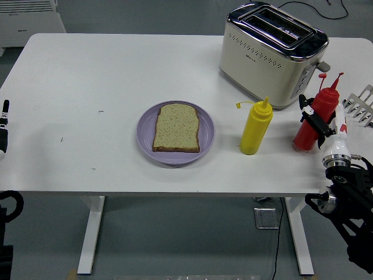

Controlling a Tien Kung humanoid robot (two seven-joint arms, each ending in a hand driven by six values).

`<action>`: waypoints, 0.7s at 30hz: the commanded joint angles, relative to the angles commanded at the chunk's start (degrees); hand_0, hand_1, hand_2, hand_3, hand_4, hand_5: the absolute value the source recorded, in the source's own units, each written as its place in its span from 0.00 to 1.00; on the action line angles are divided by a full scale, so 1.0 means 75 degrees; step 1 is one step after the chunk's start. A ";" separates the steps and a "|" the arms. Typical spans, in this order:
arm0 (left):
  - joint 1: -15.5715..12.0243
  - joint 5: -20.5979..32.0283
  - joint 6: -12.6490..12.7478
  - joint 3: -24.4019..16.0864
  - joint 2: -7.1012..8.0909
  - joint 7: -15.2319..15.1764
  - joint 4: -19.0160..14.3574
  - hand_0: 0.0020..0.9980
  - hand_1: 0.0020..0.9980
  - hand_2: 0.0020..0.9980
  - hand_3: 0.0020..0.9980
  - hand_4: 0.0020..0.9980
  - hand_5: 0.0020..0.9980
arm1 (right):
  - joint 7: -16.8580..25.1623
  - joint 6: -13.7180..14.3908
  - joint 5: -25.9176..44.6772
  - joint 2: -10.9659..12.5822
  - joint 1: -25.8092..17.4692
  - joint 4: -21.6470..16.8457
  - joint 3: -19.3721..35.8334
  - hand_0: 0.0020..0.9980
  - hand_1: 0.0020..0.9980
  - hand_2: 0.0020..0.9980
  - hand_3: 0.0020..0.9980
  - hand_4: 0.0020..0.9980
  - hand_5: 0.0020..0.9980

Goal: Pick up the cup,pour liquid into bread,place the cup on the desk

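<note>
The left hand (pixel 3 125) is cut off at the table's nine o'clock edge, its fingers unreadable. At three o'clock, the right hand (pixel 323 123) grips the red squeeze bottle (pixel 315 119), upright beside the toaster (pixel 271 52). Bread (pixel 176 128) lies on the purple plate (pixel 145 131) mid-table.

The plate (pixel 175 133) sits near the middle of the table (pixel 87 81) — a bread slice (pixel 176 128) lies on it. Right of the plate stands a squeeze bottle (pixel 255 126). Behind that bottle, toward the table's far right corner, sits the toaster (pixel 271 53). Further right of the plate — a second squeeze bottle (pixel 313 119) in the right hand (pixel 326 125).
</note>
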State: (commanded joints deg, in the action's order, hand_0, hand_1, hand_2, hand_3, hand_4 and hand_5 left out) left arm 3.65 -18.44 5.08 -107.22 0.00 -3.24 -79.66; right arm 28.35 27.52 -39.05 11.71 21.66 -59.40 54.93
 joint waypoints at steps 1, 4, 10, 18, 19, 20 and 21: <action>-0.0005 -0.0001 0.0001 0.0000 0.0000 0.0000 0.0000 0.79 0.74 0.73 0.68 0.56 1.00 | 0.0017 0.0008 -0.0006 -0.0010 0.0006 0.0003 -0.0011 0.29 0.28 0.36 0.35 0.72 0.22; -0.0014 0.0000 0.0002 -0.0002 0.0000 0.0000 0.0000 0.79 0.74 0.73 0.68 0.56 1.00 | 0.0043 0.0021 -0.0027 -0.0031 0.0015 0.0013 -0.0038 0.29 0.28 0.36 0.35 0.72 0.22; -0.0015 0.0004 0.0000 -0.0006 0.0000 0.0003 0.0001 0.79 0.74 0.73 0.68 0.56 1.00 | 0.0055 -0.0006 -0.0064 -0.0080 0.0011 0.0066 -0.0022 0.30 0.29 0.36 0.36 0.72 0.22; 0.0000 0.0002 0.0001 -0.0028 0.0000 0.0004 -0.0003 0.79 0.75 0.74 0.68 0.56 1.00 | 0.0068 0.0057 -0.0170 0.0002 -0.0123 -0.0120 0.0016 0.30 0.29 0.36 0.36 0.72 0.23; 0.0001 0.0002 0.0001 -0.0029 0.0000 0.0004 -0.0003 0.79 0.75 0.74 0.68 0.56 1.00 | 0.0070 0.0063 -0.0178 0.0006 -0.0133 -0.0132 0.0014 0.27 0.28 0.36 0.35 0.72 0.23; 0.0006 0.0003 0.0001 -0.0031 0.0000 0.0005 -0.0004 0.79 0.75 0.74 0.68 0.56 1.00 | 0.0076 0.0073 -0.0190 0.0023 -0.0168 -0.0176 0.0007 0.27 0.28 0.36 0.35 0.72 0.23; 0.0009 0.0003 0.0000 -0.0033 0.0000 0.0005 -0.0005 0.79 0.75 0.74 0.68 0.56 1.00 | 0.0080 0.0081 -0.0204 0.0037 -0.0197 -0.0208 0.0014 0.27 0.28 0.36 0.35 0.72 0.23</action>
State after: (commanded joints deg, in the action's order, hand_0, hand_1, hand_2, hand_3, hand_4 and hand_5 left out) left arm 3.72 -18.42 5.08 -107.46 0.00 -3.21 -79.70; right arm 28.95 28.13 -40.58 11.99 20.17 -60.96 55.04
